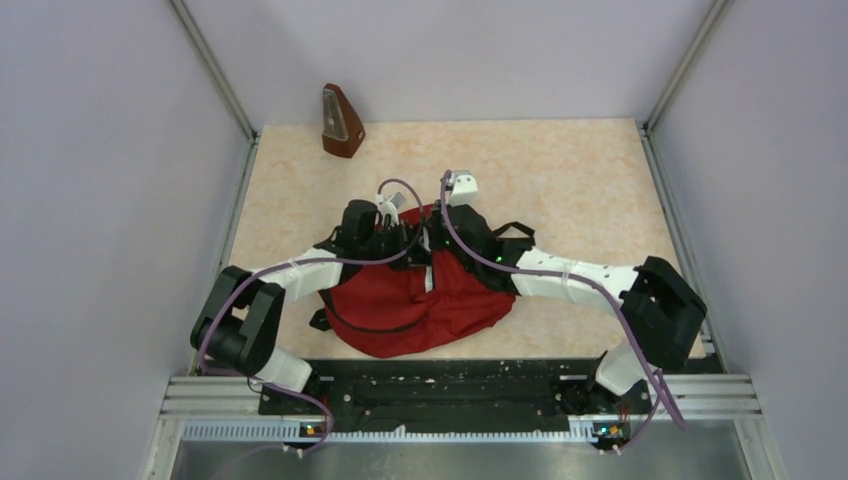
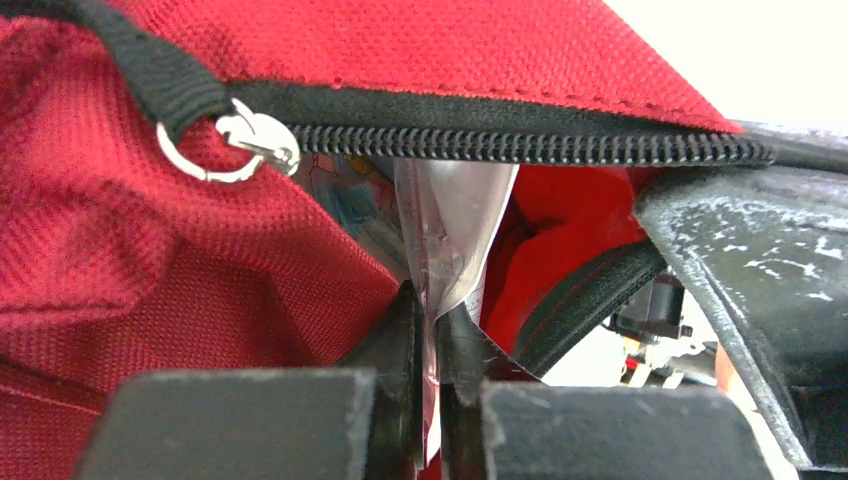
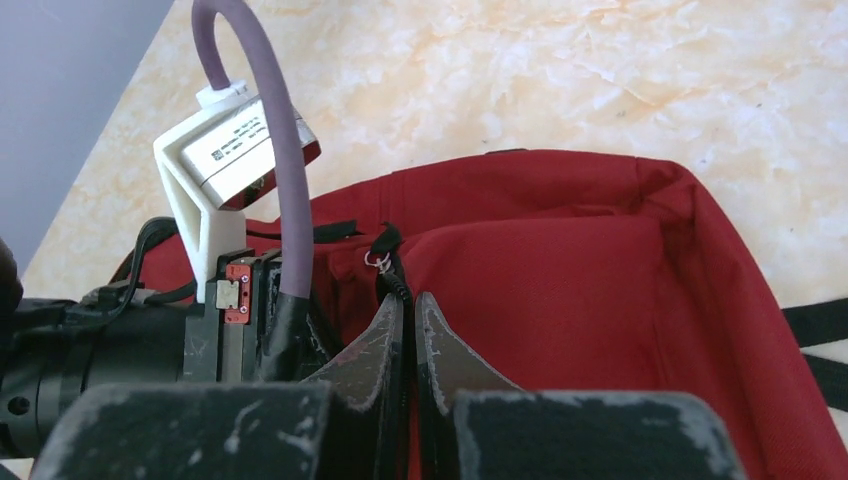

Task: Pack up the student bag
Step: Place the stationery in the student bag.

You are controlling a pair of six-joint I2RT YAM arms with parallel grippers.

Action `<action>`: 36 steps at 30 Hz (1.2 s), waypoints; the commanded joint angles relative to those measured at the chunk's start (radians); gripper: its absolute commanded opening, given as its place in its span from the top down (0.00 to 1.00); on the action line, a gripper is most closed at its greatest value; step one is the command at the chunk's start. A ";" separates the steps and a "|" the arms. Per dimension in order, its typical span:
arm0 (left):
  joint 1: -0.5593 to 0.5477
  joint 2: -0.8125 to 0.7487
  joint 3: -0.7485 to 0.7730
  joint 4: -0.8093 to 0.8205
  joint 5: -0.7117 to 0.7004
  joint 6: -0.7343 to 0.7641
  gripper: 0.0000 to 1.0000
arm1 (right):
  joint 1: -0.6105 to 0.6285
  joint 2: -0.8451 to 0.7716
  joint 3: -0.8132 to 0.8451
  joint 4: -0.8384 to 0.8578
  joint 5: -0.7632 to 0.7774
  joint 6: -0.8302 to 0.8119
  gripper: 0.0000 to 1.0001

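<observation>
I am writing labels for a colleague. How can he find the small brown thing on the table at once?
Start from the dark red student bag in the middle of the beige table. Look beyond it to the far left corner. There a small brown pyramid-shaped object stands upright and alone, well apart from the bag.

The student bag (image 1: 420, 300) is showing dark red woven fabric, with a black zipper (image 2: 520, 145) running just above the left gripper (image 2: 428, 330), whose fingers are black with grey scuffs. Up and left of them, a silver ring pull (image 2: 235, 150) is glinting. Between them a glossy sheet (image 2: 450, 230) is showing silvery-clear, possibly with faint blue and orange print beside it. Beyond the black right gripper (image 3: 408, 330), the table (image 1: 560, 170) is showing cream-and-peach marbling, and a purple cable (image 3: 270, 120) is arching to its left.
</observation>
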 commanded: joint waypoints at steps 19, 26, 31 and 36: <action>-0.130 -0.195 -0.101 0.113 -0.476 -0.037 0.82 | 0.051 -0.146 -0.060 0.023 0.085 0.069 0.86; -0.127 -0.447 -0.078 -0.257 -0.655 0.112 0.40 | 0.051 -0.234 -0.031 -0.153 0.090 -0.037 0.44; -0.128 -0.564 -0.088 -0.348 -0.774 0.108 0.35 | 0.050 -0.230 -0.045 -0.218 0.058 -0.110 0.40; -0.126 -0.569 -0.065 -0.353 -0.772 0.083 0.32 | 0.050 -0.138 -0.065 -0.183 -0.041 -0.180 0.47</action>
